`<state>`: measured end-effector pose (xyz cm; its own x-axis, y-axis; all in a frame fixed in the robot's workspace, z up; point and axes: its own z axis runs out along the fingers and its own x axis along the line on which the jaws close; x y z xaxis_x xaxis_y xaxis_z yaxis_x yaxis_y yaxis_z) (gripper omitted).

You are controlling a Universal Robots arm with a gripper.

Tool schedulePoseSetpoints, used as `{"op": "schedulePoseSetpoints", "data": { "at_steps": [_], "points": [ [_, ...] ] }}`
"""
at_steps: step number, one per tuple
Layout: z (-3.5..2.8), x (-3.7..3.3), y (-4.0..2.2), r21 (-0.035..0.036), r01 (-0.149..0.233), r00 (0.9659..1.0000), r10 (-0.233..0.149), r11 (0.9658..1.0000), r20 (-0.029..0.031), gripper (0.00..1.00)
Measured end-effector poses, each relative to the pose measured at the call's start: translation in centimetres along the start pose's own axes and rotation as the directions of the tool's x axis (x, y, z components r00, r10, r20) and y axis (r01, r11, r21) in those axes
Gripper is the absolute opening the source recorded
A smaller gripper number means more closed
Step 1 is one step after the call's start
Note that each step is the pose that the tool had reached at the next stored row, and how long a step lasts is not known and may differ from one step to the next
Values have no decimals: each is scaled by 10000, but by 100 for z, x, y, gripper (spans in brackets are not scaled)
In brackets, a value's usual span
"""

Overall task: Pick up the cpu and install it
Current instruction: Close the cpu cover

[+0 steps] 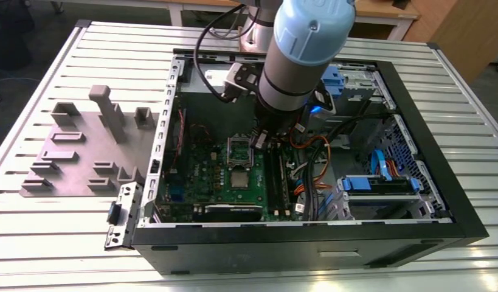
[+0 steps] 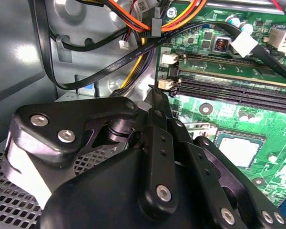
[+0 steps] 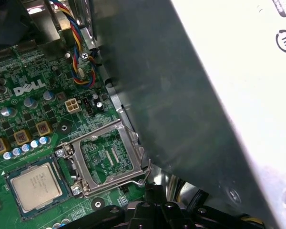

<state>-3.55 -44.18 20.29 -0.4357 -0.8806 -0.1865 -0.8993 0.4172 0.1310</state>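
The gripper [image 2: 155,95] hangs over the green board [image 1: 212,167] inside the open computer case [image 1: 443,201]; its claw is shut. The cpu [image 3: 36,185] lies flat in its socket, just beside the hinged-open metal frame [image 3: 107,157], apparently already seated.

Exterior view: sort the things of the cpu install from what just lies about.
Job: cpu, open socket frame, green motherboard, end effector.
Lying about: grey holder blocks, blue drive caddy, orange cables, slatted table.
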Motion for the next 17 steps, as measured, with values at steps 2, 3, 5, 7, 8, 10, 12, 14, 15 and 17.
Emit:
{"op": "schedulePoseSetpoints", "data": {
  "at_steps": [2, 3, 5, 7, 8, 10, 12, 14, 15, 17],
  "points": [
    [3, 3, 5, -7, -1, 10000, 1, 10000, 11, 11],
    [3, 4, 8, -9, 0, 10000, 0, 10000, 14, 11],
    [3, 6, 11, -12, -1, 10000, 1, 10000, 10, 11],
    [3, 6, 12, -14, 0, 10000, 0, 10000, 9, 11],
    [3, 7, 13, -13, -1, 10000, 1, 10000, 11, 11],
    [3, 7, 13, -16, -2, 10000, 2, 10000, 8, 11],
    [-5, 7, 14, -16, -2, 10000, 2, 10000, 6, 11],
    [-5, 6, 14, -17, -2, 10000, 2, 10000, 11, 11],
    [-6, 7, 16, -17, -2, 10000, 2, 10000, 10, 11],
    [-7, 10, 22, -17, -3, 10000, 3, 10000, 9, 11]
  ]
}}
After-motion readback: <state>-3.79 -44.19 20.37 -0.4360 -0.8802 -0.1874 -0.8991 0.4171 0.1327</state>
